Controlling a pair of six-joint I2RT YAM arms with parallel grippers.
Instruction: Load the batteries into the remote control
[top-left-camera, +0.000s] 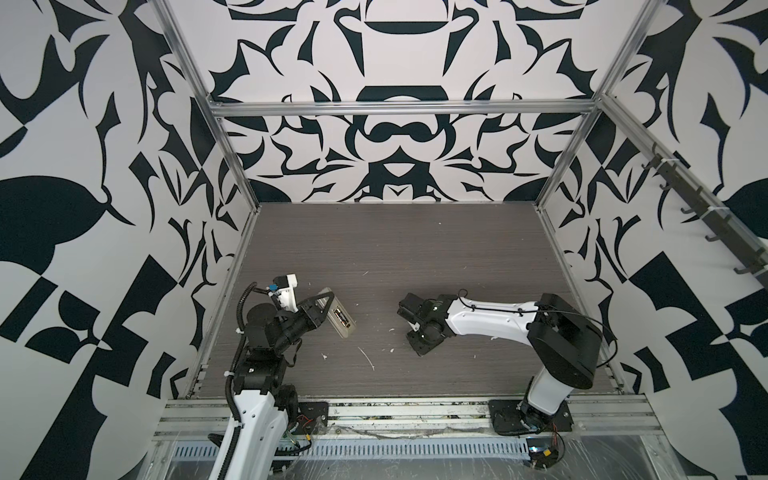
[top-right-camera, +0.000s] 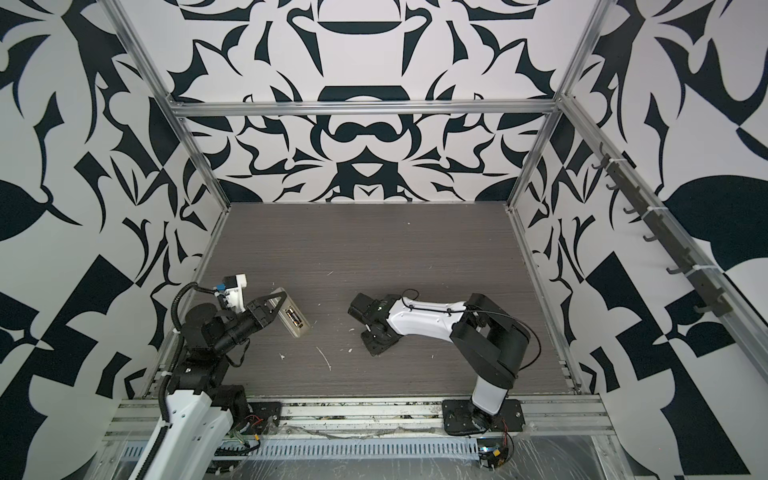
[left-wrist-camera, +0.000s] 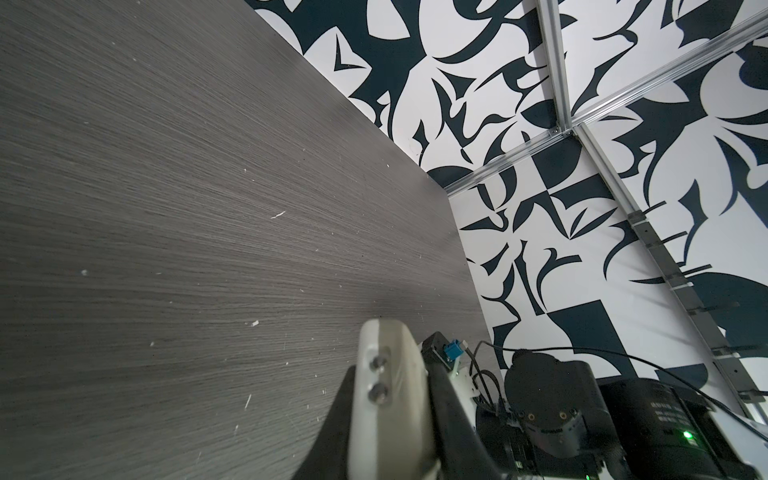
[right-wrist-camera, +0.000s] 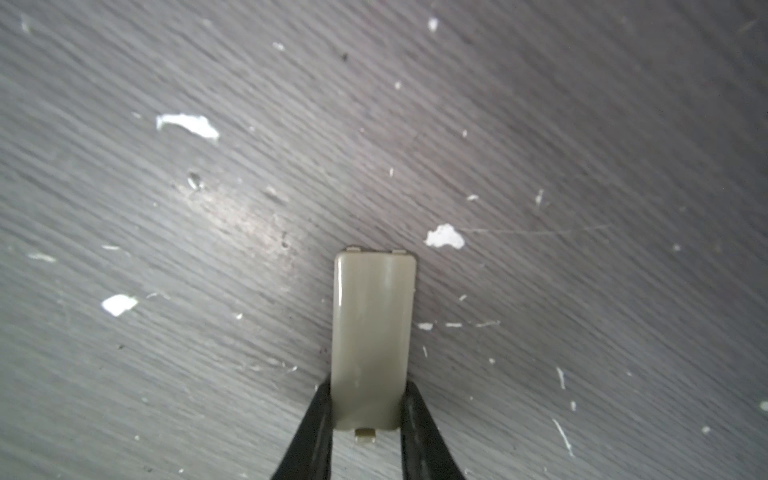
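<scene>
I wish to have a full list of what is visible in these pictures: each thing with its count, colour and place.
remote control: one, whitish, held above the table's left part
batteries: two, dark, side by side in its open recess
cover: one, beige, at the table surface, right of centre
table: one, grey wood-grain
flecks: many, white, scattered on the table
walls: black-and-white pattern, all around
frame: silver, along the wall edges
hook rail: one, dark, right wall
left gripper: black, shut on the remote control
right gripper: black, jaws against the cover's long sides
</scene>
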